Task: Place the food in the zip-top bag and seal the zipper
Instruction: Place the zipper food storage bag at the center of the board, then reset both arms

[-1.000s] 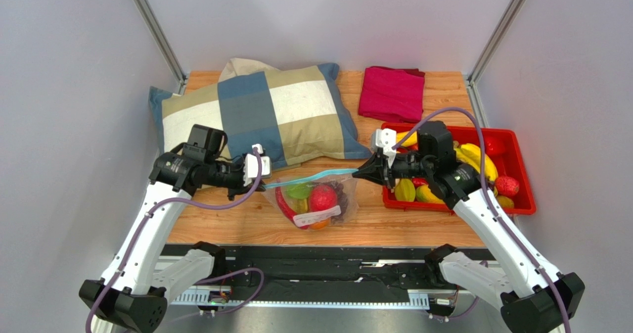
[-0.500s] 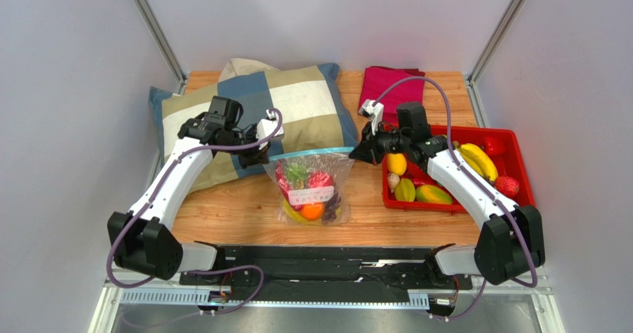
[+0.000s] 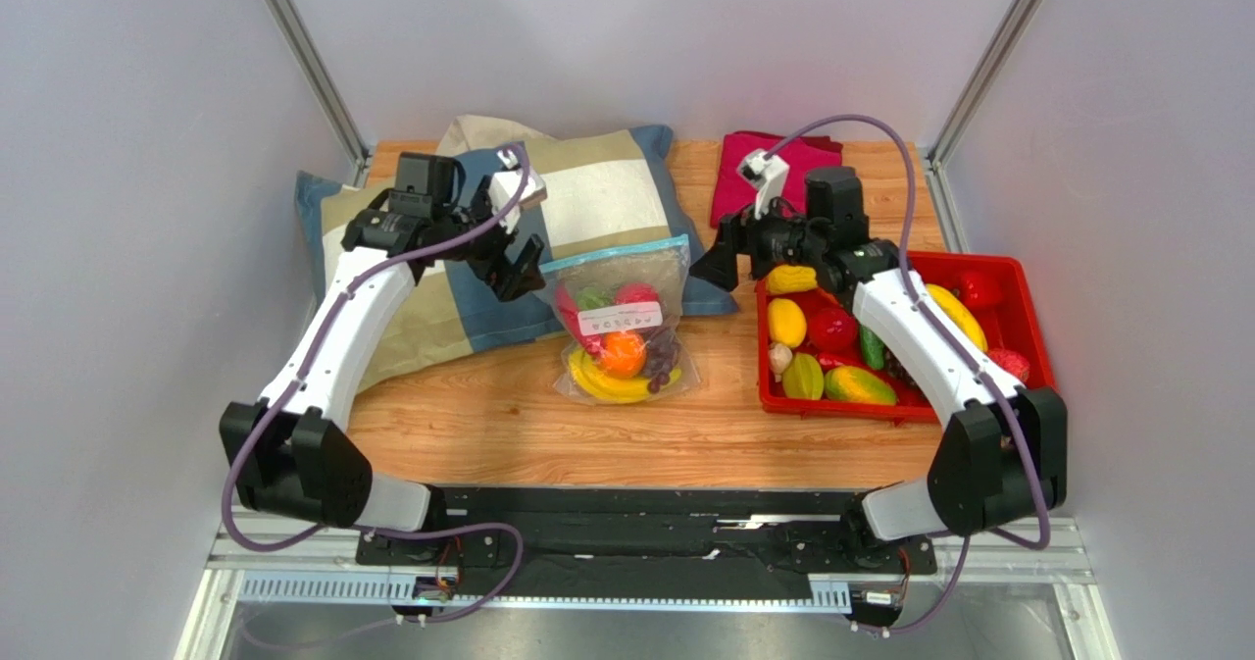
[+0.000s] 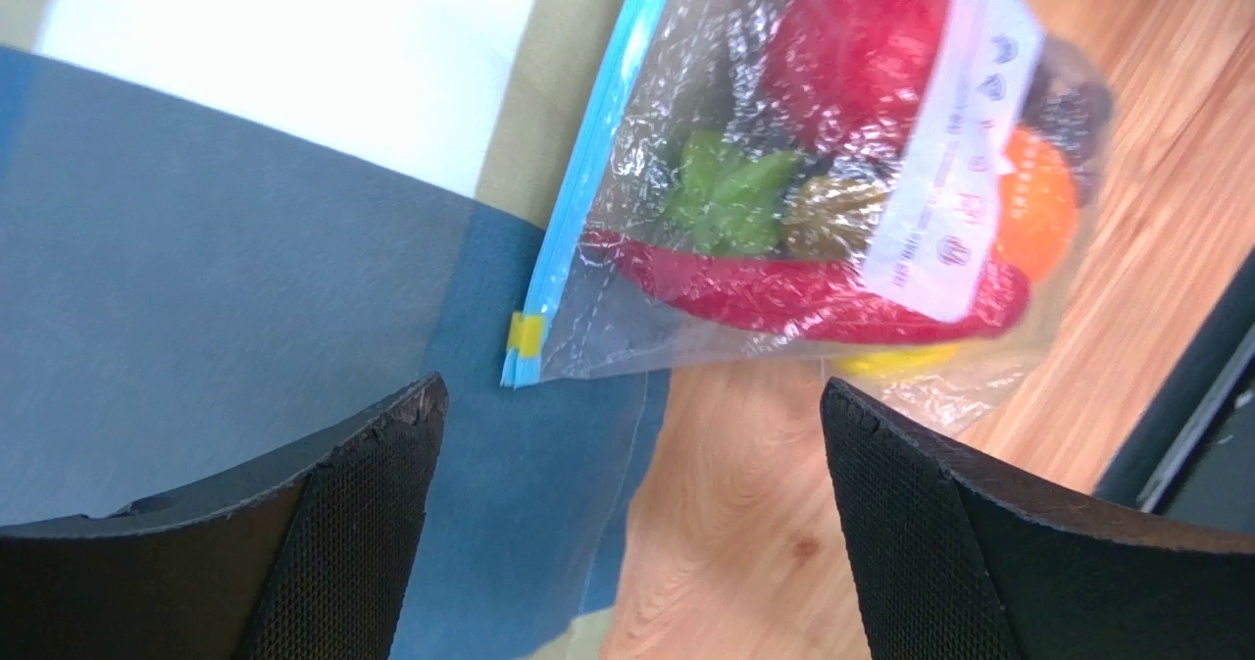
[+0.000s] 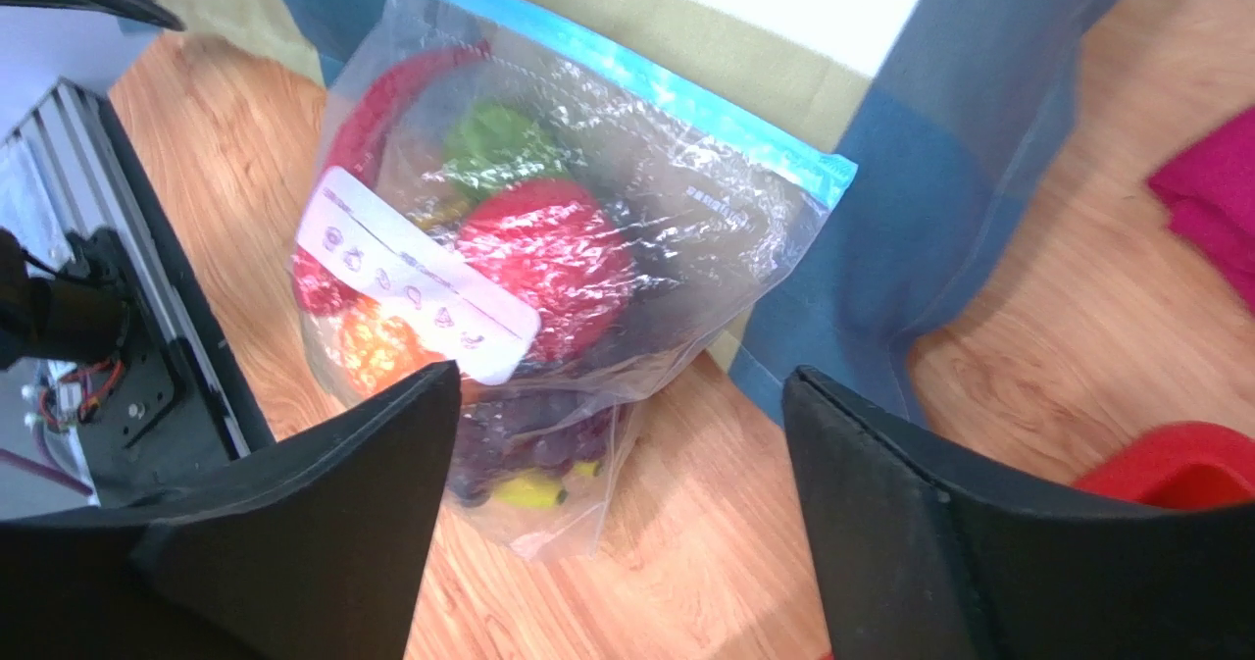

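The zip-top bag (image 3: 619,329) lies with its mouth end propped on the pillow's front edge and its bottom on the wooden table. Its teal zipper (image 3: 613,257) runs flat along the top edge and looks closed; the zipper (image 4: 595,153) also shows in the left wrist view. Food sits inside: a red apple (image 5: 548,263), an orange piece (image 3: 625,348), a banana (image 3: 610,387), a green piece (image 4: 725,197) and purple grapes (image 5: 538,432). My left gripper (image 3: 519,269) hangs open just left of the bag, holding nothing. Just right of it, my right gripper (image 3: 721,266) is open too.
A patchwork pillow (image 3: 442,226) fills the back left. A folded red cloth (image 3: 775,175) lies at the back. The red tray (image 3: 1036,403) on the right holds more toy food, with a banana bunch (image 3: 955,316) and mangoes (image 3: 787,322).
Both grippers have opened and let go of the bag's zipper ends and pulled back. The bag has settled against the pillow.
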### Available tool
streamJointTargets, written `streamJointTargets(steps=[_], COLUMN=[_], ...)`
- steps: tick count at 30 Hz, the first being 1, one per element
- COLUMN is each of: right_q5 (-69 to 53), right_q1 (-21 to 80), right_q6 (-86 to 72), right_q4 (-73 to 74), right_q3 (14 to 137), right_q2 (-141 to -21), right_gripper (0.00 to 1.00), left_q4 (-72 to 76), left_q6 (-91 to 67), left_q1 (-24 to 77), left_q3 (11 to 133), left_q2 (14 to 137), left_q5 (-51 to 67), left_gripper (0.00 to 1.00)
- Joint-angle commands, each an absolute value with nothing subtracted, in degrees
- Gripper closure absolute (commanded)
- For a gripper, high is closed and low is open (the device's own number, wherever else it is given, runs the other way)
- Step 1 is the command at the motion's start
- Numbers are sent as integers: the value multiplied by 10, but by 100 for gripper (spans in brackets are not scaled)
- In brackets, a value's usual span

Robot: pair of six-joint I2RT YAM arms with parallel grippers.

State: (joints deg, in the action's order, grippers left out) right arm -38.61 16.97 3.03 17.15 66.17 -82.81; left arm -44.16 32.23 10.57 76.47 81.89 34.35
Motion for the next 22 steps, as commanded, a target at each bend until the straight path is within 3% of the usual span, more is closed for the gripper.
streamJointTargets(steps=[1,9,17,22], right_q5=[-385,-367,-361,-347], right_q1=[144,88,42,40], right_q6=[-33,-69,-88,-99], right_q4=[173,330,378,385], right_q3=[680,722,589,543], right_q2=[-739,-702,-592,-522], right_gripper=[11,7,6,6], left_q4=[-455,-608,-585,-577], left_q6=[198,41,28,21], left_q1=[99,99,99,99], left_q3=[832,928,753,712], left_q2=[742,760,652,618], left_q5=[369,293,277,248], left_gripper=[1,1,1,1])
